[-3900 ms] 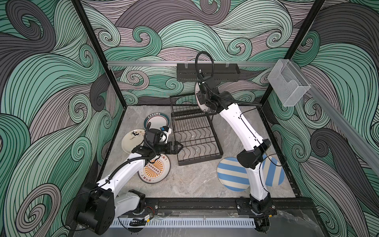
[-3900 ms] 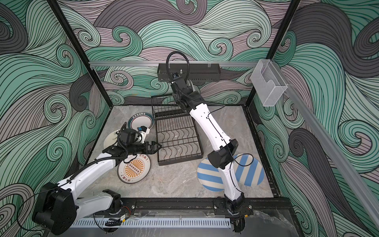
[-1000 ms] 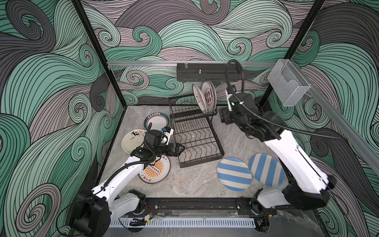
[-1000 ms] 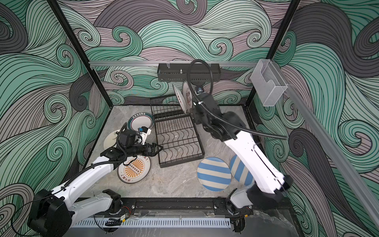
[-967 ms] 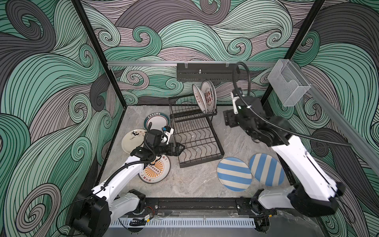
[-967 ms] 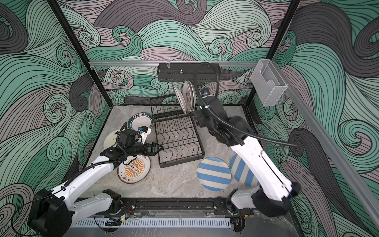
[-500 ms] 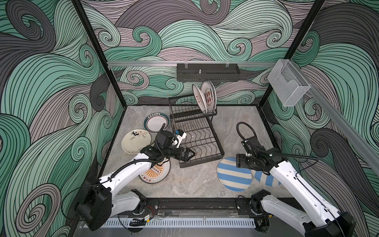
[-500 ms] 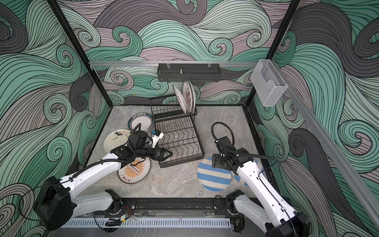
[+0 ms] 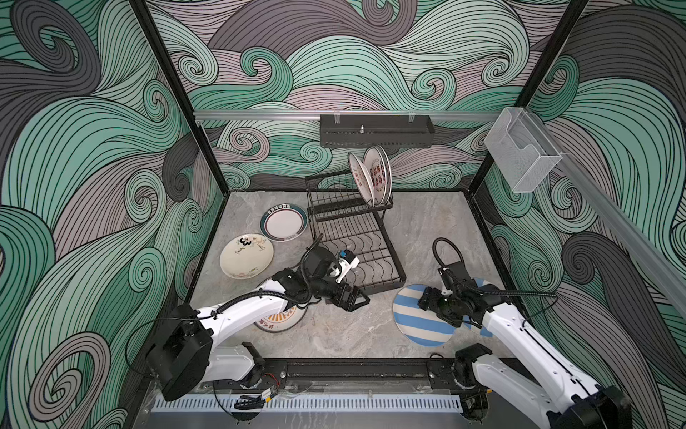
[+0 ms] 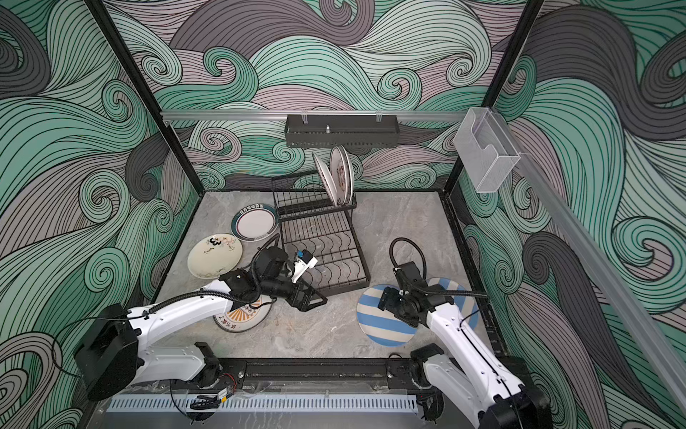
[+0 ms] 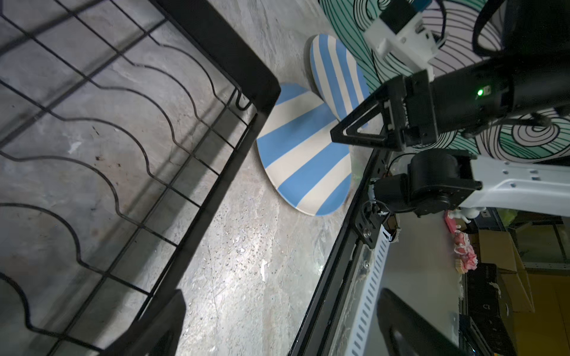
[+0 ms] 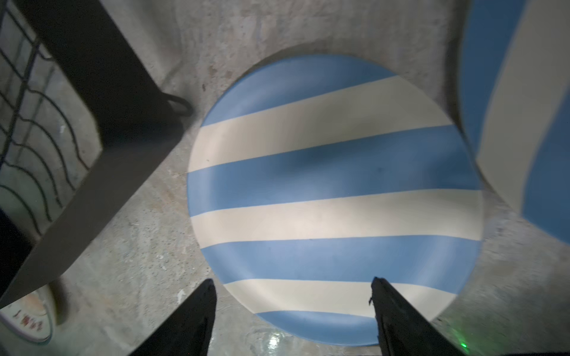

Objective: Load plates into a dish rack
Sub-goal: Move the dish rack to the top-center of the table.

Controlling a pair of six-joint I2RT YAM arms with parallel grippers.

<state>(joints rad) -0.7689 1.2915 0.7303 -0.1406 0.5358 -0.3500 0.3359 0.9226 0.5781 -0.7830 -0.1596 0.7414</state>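
Right wrist view: the right fingers (image 12: 191, 320) are spread with nothing between them. Their tips hang over the rim of a striped plate (image 12: 336, 185) that lies flat on the desk (image 12: 138, 262); whether they touch it I cannot tell. A second striped plate (image 12: 524, 123) lies just beside the first, and a corner of the rack (image 12: 92, 92) sits near the plate's far side.

In the left wrist view the left fingers (image 11: 163, 323) are also spread and empty, above bare desk beside that rack corner.

In a top view the rack (image 9: 356, 237) stands mid-desk, with whitish plates (image 9: 371, 178) on edge at the right end of its raised tier. Left of it lie a teal-rimmed plate (image 9: 284, 223) and a cream plate (image 9: 246, 255). An orange plate (image 9: 278, 321) lies partly under the left arm.
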